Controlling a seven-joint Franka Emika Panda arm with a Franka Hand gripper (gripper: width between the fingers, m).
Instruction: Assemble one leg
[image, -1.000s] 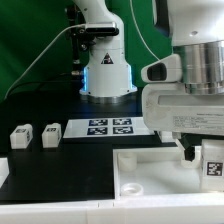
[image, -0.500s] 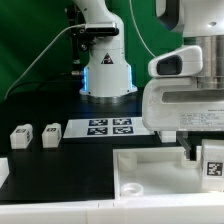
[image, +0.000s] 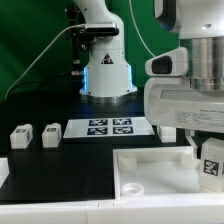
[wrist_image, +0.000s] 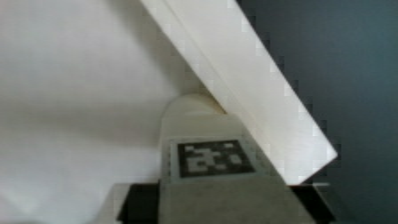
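Black table (image: 40, 165) – hand (image: 205, 150) grips leg (image: 212, 165) over tray (image: 150, 170) edge.

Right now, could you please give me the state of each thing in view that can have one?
gripper: shut on the leg, over the tray piece.
leg: held, tag facing the camera, slightly tilted.
two loose legs: resting on the table side by side, untouched.
tray piece: lying flat, left corner hole open, a leg standing in the right front corner.
marker board: lying flat on the table.

The leg (image: 211, 161) is white with a black-and-white square tag; beside it, the table (image: 45, 165) is black.
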